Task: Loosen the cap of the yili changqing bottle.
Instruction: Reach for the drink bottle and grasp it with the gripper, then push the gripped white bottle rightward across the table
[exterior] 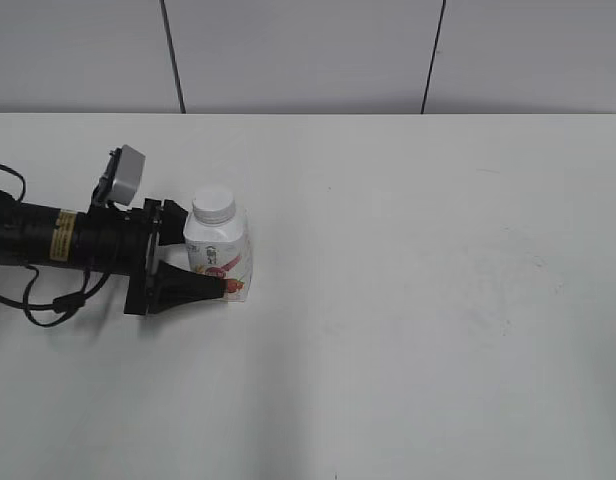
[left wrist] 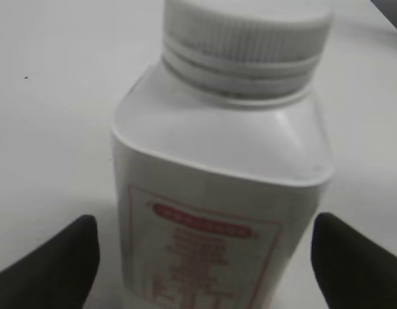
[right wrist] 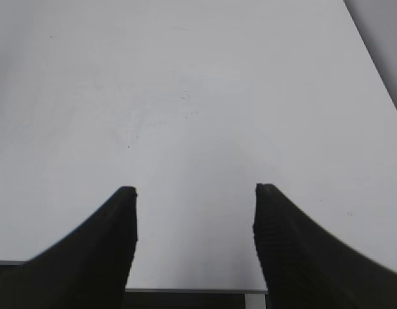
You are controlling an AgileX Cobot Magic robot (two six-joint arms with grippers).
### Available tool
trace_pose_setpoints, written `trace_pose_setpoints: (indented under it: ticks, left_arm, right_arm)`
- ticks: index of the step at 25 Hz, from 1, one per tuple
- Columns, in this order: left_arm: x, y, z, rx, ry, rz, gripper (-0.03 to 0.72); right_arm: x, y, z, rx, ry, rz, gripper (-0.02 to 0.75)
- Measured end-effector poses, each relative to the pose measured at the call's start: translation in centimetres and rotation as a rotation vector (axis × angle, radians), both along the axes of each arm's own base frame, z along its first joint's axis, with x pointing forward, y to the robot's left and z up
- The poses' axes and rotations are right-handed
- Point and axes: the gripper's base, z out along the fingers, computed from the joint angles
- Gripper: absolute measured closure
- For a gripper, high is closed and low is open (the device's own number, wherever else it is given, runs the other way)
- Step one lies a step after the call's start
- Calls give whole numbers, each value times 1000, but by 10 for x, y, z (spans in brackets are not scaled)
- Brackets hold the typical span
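Black left tool (left wrist: 205, 257) straddles the upright squat white plastic bottle (left wrist: 224, 193), fingers spread beside its body; ribbed white screw cap (left wrist: 247, 32) points upward. Right tool (right wrist: 195, 244) gapes, empty, nowhere near it.

1. The left arm (exterior: 48, 238) reaches in level from the left edge, wrist camera on top.
2. The left gripper (left wrist: 205, 257) has its jaws spread, one dark finger (left wrist: 57, 264) on each side.
3. The right gripper (right wrist: 195, 212) hangs with jaws apart, holding nothing.

Slanted exterior; close, low wrist views
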Motion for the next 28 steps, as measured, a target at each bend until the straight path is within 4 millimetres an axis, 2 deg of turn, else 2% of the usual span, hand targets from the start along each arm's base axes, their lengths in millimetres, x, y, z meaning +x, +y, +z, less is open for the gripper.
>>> trace_pose_setpoints:
  ticks: [5,13,22,28]
  left_arm:
    - [8,-13,-7,-6,-11,-24,101]
    - [12,-20,-11,-20,-11,-25,127]
    - [11,-24,-11,-24,-11,-37,232]
    - [9,-39,-11,-21,-15,-60,273]
  right_arm:
    - [0,0,0,0,0,0,277]
    - [0,0,0,-1,0,-1,277]
    - [0,0,0,-1,0,-1,277]
    - [0,0,0,-1,0,-1,277]
